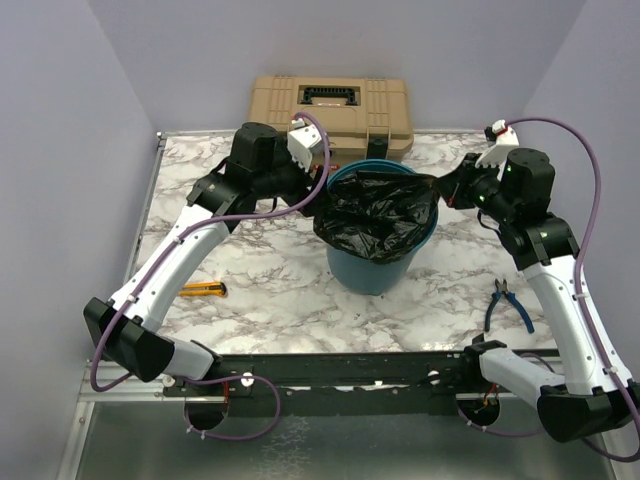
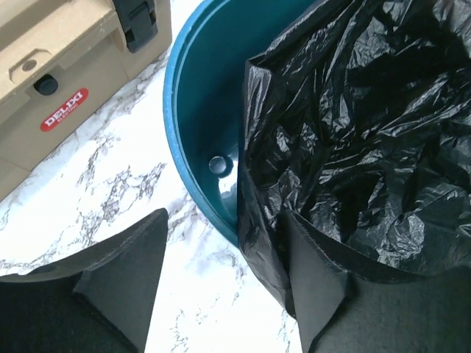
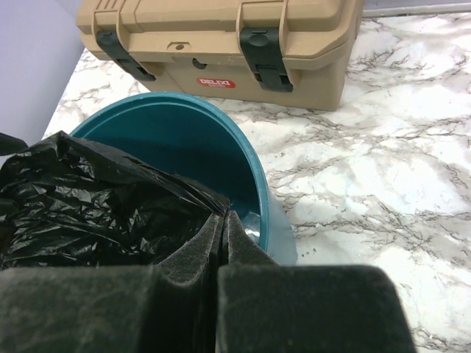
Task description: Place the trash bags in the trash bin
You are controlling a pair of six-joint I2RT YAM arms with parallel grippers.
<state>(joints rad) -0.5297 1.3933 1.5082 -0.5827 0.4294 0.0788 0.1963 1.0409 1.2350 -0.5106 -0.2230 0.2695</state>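
The trash bag (image 1: 378, 212) sits in the trash bin (image 1: 375, 272), which stands mid-counter (image 1: 280, 300) with the tan toolbox (image 1: 330, 105) at its 12 o'clock. The film bulges up out of the mouth and hangs over the rim from about 6 round to 9 o'clock, while the teal rim from 10 to 1 o'clock shows bare. I judge the step in hand to be seating the bag, either by working its loose bulk down inside or by spreading its edge around the rim. The right claw (image 3: 223, 218), at the bin's 2 o'clock, is closed tight with a fold of the bag's edge pinched between its pads. The left claw (image 2: 223, 218), at 10 o'clock, stands apart and grips nothing: one finger is over the counter outside the bin, and the other lies against the bag's film. The next move probably calls for the left claw to take the slack edge or press the film down, with the right's pinch as anchor.
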